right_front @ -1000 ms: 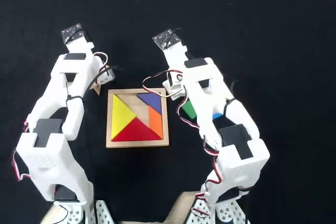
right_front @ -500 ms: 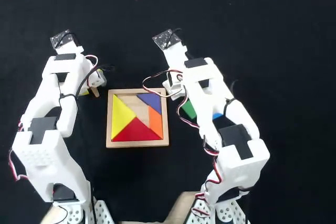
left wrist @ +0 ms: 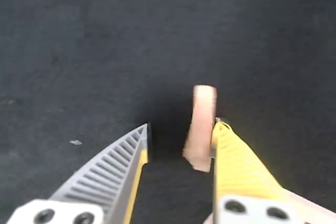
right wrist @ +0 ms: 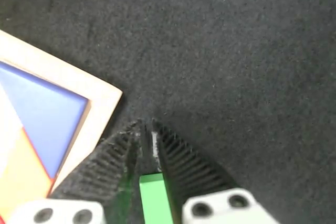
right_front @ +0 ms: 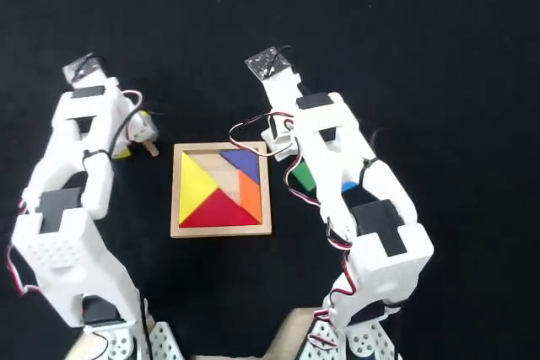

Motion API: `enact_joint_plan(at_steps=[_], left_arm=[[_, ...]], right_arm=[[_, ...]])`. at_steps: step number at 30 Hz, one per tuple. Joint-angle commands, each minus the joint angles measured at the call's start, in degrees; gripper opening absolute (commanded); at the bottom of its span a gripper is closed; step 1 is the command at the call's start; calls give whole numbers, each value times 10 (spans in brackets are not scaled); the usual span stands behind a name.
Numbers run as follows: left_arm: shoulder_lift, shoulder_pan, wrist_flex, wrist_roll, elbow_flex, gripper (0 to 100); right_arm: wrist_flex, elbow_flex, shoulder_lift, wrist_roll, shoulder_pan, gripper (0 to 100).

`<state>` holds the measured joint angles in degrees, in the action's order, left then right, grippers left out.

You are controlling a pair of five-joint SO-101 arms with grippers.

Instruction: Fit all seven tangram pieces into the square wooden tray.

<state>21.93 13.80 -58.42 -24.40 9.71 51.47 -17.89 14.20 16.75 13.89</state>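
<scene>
the left claw (left wrist: pixel 182 125) hangs low over the black cloth (left wrist: pixel 79 35), jaws about half open and gripping nothing as yet. a pale wooden piece (left wrist: pixel 203 119) stands on edge inside the gap, against the inner face of the yellow jaw and well apart from the grey ribbed jaw

i judge the step in hand to be taking up this piece. close slowly, so the ribbed jaw meets the flat face squarely; a piece on edge is likely to tip or skid if caught at a corner. keep the claw low enough to clamp well down the piece, then lift straight up before any sideways travel

the tray (right_front: pixel 221 231) lies just beside the claw, on the side toward the other arm. a pale patch among its coloured pieces (right_front: pixel 221 208) looks like the unfilled spot. the piece will probably have to be laid over from its edge onto its face there

the right claw (right wrist: pixel 146 125) sits just beside the tray's corner, closed to a slit with nothing between its tips. a green piece (right wrist: pixel 152 195) lies behind them, so bring the pale piece in from the left claw's own side
</scene>
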Motion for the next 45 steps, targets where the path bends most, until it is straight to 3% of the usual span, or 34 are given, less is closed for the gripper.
enact_joint_plan(at_steps=[1, 8, 12, 15, 28, 45], left_arm=[[-10, 17, -41, -5, -29, 198], [-60, 20, -75, -28, -19, 198], [-97, 24, -30, -26, 23, 198], [-91, 26, 19, -24, 43, 198], [-10, 22, 21, 0, 0, 198], [-8, 21, 19, 1, 2, 155]], right_arm=[[-5, 3, -23, 2, -3, 11], [-6, 5, -24, 2, -3, 11], [-6, 5, -24, 2, -3, 11], [-6, 5, -24, 2, -3, 11], [-4, 4, -24, 2, -3, 11], [-4, 4, -25, 20, -3, 11]])
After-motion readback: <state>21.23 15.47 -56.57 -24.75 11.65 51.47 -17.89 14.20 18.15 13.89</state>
